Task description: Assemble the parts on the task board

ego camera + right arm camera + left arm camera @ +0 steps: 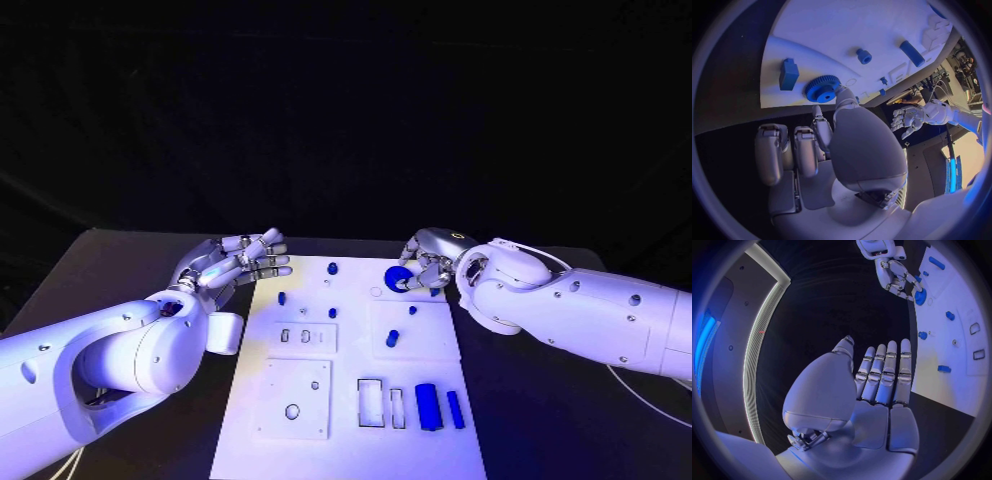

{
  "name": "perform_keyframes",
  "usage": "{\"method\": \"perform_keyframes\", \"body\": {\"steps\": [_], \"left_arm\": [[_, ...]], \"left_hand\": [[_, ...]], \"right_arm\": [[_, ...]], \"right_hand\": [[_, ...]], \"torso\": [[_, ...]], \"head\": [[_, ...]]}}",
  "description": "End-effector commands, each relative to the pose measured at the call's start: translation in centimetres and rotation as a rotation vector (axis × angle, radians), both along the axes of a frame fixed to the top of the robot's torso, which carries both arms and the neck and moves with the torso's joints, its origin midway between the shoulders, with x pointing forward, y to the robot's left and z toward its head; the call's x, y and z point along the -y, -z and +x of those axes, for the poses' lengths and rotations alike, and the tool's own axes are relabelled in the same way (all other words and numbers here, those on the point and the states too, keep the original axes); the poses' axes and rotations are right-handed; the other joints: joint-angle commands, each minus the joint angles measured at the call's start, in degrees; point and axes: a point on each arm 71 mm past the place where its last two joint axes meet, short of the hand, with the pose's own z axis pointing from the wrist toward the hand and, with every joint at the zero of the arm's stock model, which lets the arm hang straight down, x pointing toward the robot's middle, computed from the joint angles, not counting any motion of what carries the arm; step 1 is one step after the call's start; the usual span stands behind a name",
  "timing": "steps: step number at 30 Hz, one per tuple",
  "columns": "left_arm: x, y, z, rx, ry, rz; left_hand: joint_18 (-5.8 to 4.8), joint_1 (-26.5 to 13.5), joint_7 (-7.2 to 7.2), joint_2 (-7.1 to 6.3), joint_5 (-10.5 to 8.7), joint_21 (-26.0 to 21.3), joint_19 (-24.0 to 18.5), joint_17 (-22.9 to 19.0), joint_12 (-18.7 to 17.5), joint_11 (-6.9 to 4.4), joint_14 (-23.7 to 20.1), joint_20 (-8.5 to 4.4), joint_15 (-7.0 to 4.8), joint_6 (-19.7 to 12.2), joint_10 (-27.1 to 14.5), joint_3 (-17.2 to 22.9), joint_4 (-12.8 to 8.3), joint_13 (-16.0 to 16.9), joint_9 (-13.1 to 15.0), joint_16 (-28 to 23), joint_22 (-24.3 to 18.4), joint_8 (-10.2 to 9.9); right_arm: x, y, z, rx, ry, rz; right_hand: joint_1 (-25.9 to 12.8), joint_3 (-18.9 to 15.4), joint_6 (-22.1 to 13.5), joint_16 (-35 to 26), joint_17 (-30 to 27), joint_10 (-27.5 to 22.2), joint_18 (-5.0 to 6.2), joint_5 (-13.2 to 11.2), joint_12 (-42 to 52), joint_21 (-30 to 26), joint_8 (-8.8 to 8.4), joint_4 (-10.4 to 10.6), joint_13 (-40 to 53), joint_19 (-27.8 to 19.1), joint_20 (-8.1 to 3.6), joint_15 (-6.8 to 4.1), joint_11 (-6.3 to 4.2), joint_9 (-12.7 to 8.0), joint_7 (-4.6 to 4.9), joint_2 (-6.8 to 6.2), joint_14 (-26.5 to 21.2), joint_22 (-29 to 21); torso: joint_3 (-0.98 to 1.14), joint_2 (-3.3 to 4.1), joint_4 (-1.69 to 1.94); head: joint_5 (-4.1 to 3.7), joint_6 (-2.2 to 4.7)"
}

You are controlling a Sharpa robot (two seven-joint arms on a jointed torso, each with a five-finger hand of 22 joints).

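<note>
Black table (pixel 130 260) carries the white task board (pixel 346 445) down its middle. Both arms reach in toward the board's far end. Near end of the board: a large blue block (pixel 427 406) and a thinner blue bar (pixel 454 409) beside cut-out slots. Mid-board, a small blue peg (pixel 392 338); several smaller blue parts dot the far half.

Step in hand, as I judge it: grasping the blue gear (pixel 397 279) at the board's far right corner to pick it up. To do it well, keep the gear level, close thumb and fingertip on its rim, lift straight up, no tilting, no dragging across the plate. Lift only once the grip is firm.

Right hand (pixel 428 266): thumb and a fingertip on the gear (pixel 822 88), other fingers curled back and not touching it. Looks like a light pinch at the gear's rim; gear rests on or just above the board edge, cannot tell which.

Left hand (pixel 238 262): hovers over the table just beside the board's far left edge, fingers stretched out side by side, thumb apart, holds nothing, touches nothing.
</note>
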Motion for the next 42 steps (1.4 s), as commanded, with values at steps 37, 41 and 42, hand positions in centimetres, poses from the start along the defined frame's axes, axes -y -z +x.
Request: {"method": "perform_keyframes", "body": {"steps": [37, 41, 42], "left_arm": [[0.2, -0.1, 0.1, 0.003, 0.018, -0.009], [0.2, -0.1, 0.1, 0.002, 0.019, -0.009], [0.2, -0.1, 0.1, 0.002, 0.019, -0.009]], "left_hand": [[0.5, 0.7, 0.27, 0.24, -0.21, 0.3, -0.6, 0.0, -0.4, 0.17, -0.2, 0.02, 0.09, 0.3, 0.1, -0.2, -0.1, 0.0, 0.0, -0.5, 0.1, -0.3], [0.5, 0.7, 0.27, 0.24, -0.21, 0.3, -0.6, 0.0, -0.4, 0.17, -0.2, 0.02, 0.09, 0.3, 0.1, -0.2, -0.1, 0.0, 0.0, -0.5, 0.1, -0.3], [0.5, 0.7, 0.27, 0.24, -0.21, 0.3, -0.6, 0.0, -0.4, 0.17, -0.2, 0.02, 0.09, 0.3, 0.1, -0.2, -0.1, 0.0, 0.0, -0.5, 0.1, -0.3]], "right_arm": [[-0.9, 0.0, 0.0, 0.075, -0.002, -0.012], [-1.3, -0.3, -0.3, 0.101, -0.017, -0.005], [-1.4, -0.3, -0.4, 0.103, -0.02, -0.004]], "right_hand": [[6.1, 7.6, 5.3, 1.0, 14.5, 5.1, -1.38, -6.1, 6.0, 2.0, 2.75, -1.9, 7.2, 2.7, -0.7, -1.09, -1.84, 1.0, -2.07, 5.2, 5.7, 11.0], [6.2, 8.0, 5.5, 1.0, 14.5, 5.2, -1.41, -6.2, 6.0, 2.1, 2.76, -1.9, 7.3, 2.8, -0.74, -1.13, -1.88, 1.0, -2.12, 5.15, 5.7, 11.1], [6.2, 8.1, 5.6, 1.0, 14.5, 5.3, -1.42, -6.2, 6.1, 2.1, 2.77, -1.8, 7.3, 2.8, -0.75, -1.14, -1.89, 1.0, -2.13, 5.14, 5.7, 11.2]], "torso": [[0.09, -0.01, 0.06], [0.06, 0.01, 0.04], [0.05, 0.01, 0.04]], "head": [[0.22, -0.54], [0.28, -0.48], [0.29, -0.47]]}}
